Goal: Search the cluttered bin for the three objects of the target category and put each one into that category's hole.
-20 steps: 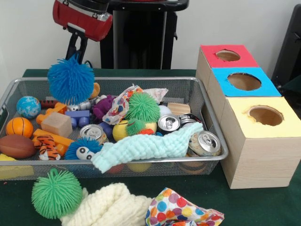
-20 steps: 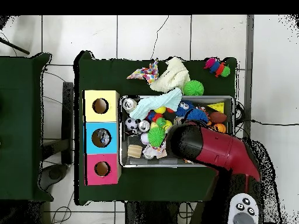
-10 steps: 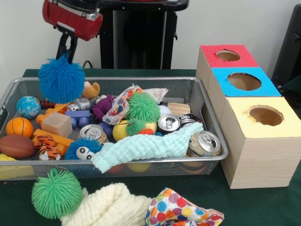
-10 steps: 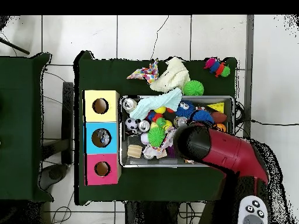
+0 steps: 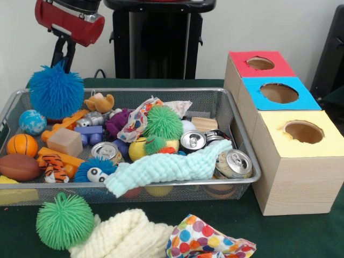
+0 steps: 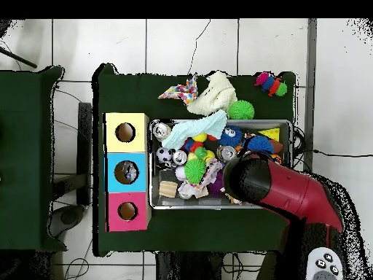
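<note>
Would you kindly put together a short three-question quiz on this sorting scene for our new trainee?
1. True or false: the pincer holds a blue spiky ball.
2. Which box top lies nearest the front camera: A red, B blue, C yellow?
3. Fill in: a pale green ____ drapes over the wire basket's near rim.

Key: 1 true. 2 C. 3 cloth.
</note>
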Action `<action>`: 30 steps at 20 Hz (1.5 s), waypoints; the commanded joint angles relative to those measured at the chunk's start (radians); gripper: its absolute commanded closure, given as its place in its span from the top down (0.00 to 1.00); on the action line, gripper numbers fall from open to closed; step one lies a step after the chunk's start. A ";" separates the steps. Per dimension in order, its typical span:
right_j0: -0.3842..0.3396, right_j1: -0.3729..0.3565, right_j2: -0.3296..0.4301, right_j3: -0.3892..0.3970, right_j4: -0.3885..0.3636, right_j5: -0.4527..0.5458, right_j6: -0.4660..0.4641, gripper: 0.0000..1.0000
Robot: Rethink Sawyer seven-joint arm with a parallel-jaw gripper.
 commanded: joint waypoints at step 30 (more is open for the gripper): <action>-0.003 0.026 0.090 0.037 -0.039 -0.064 0.073 0.00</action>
